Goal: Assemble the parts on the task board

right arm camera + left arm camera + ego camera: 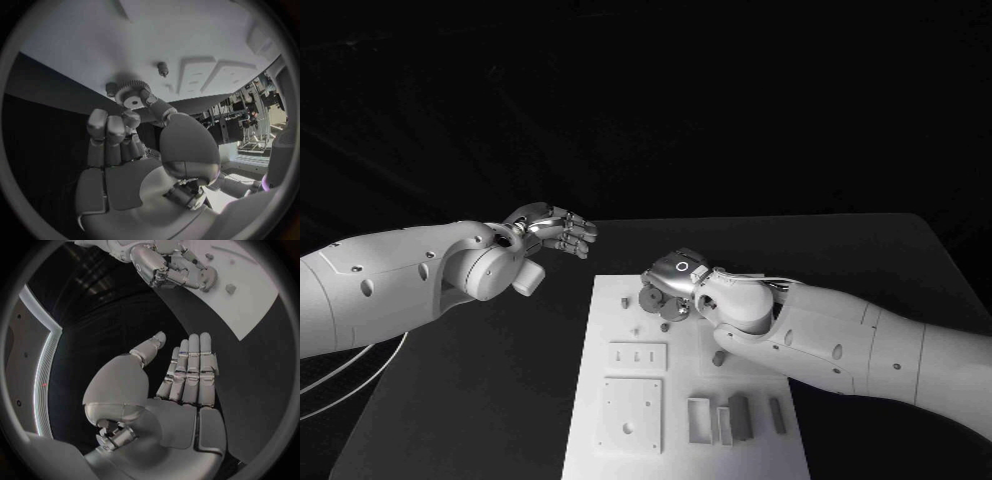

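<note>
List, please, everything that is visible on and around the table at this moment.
task board: one, white, middle of the table.
gear: one, grey, over the board's far end, pinched in the right hand's fingers.
pegs: several, grey, upright on the board near the gear.
raised blocks: several, white and grey, on the board's near half.
table: one, black.
left hand: one, silver, holds nothing, above the table left of the board.
right hand: one, silver, over the board's far end.

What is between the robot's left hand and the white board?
Only bare black table lies between the left hand and the task board. The head view shows it, and the left wrist view shows dark table past the fingers.
</note>
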You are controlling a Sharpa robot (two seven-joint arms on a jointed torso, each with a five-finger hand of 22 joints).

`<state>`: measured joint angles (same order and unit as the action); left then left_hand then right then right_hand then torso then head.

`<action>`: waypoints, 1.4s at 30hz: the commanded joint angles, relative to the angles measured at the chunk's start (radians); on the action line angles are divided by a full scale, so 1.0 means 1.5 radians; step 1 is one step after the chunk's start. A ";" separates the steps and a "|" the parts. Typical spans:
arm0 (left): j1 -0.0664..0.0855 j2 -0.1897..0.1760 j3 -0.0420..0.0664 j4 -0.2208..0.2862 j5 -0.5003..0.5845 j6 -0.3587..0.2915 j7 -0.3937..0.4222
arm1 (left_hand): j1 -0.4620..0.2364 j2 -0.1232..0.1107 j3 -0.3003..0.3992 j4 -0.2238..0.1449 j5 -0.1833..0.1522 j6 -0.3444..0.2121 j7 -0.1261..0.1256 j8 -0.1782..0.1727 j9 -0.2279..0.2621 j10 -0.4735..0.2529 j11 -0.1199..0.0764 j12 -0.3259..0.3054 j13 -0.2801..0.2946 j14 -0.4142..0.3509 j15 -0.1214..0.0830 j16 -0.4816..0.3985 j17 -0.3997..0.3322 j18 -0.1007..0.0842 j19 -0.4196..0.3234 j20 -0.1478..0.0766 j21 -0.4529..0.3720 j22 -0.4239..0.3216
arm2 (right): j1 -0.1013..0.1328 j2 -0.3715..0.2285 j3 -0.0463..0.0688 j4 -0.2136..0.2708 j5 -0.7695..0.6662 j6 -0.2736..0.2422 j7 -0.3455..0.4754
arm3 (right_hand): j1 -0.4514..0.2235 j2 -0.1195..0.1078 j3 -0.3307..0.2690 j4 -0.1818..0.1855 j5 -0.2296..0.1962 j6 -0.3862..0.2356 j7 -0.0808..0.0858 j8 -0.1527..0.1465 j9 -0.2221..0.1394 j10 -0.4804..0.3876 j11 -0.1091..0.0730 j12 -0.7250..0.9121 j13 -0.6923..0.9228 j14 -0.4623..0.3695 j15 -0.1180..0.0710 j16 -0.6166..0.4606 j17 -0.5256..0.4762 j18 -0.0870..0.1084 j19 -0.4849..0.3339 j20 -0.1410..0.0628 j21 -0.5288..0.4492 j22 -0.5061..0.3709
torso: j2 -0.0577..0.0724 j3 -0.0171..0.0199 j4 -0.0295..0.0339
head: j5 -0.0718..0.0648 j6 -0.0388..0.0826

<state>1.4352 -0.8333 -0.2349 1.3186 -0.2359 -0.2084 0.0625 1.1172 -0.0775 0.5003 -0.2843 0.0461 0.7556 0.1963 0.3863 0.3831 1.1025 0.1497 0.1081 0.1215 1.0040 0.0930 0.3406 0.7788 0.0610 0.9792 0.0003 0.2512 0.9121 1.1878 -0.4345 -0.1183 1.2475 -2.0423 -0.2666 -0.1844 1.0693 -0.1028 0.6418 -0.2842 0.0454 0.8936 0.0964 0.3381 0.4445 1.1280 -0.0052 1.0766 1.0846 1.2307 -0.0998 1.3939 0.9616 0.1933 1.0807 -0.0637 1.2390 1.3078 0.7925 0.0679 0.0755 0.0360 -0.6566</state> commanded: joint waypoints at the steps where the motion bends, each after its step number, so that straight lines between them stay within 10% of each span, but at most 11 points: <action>1: 0.001 0.000 0.001 0.002 -0.001 -0.002 0.005 | -0.005 -0.002 0.001 0.002 0.002 0.005 0.005 -0.002 -0.001 0.005 0.001 -0.002 0.001 0.006 -0.001 -0.003 0.001 0.012 0.001 -0.005 -0.004 0.001 | -0.002 -0.004 -0.002 -0.002 -0.002 0.026 -0.002 | 0.006 0.002 0.004 -0.001 0.004 0.056 0.011 0.005 0.026 0.002 0.005 0.003 -0.001 0.004 0.002 -0.005 -0.001 0.046 0.000 -0.007 0.000 0.008 | 0.000 0.0004 -0.0003 | 0.001 -0.001; 42: 0.001 -0.001 0.001 0.002 -0.001 -0.001 0.003 | -0.005 -0.002 0.001 0.002 0.002 0.005 0.005 -0.003 0.000 0.006 0.001 -0.004 0.001 0.007 -0.001 -0.005 0.003 0.012 0.001 -0.005 -0.005 0.002 | -0.002 -0.007 -0.008 -0.001 0.011 0.054 0.005 | 0.005 0.001 0.003 -0.001 0.004 0.056 0.012 0.002 0.025 0.001 0.006 0.003 -0.004 0.004 0.003 -0.007 -0.001 0.046 -0.001 -0.006 -0.002 0.008 | 0.000 0.0000 0.0002 | 0.002 -0.007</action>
<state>1.4352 -0.8359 -0.2349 1.3192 -0.2363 -0.2088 0.0619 1.1172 -0.0775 0.5003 -0.2843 0.0461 0.7556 0.1963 0.3863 0.3831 1.1025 0.1497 0.1081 0.1220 1.0076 0.0894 0.3368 0.7813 0.0674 0.9792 0.0003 0.2512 0.9135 1.1925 -0.4412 -0.1221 1.2531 -2.0241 -0.2486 -0.1791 1.0732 -0.0989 0.6404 -0.2856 0.0503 0.8935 0.0964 0.3394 0.4444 1.1311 -0.0016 1.0766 1.0806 1.2266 -0.0957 1.3893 0.9616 0.1933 1.0805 -0.0678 1.2389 1.3079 0.7924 0.0677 0.0760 0.0382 -0.6661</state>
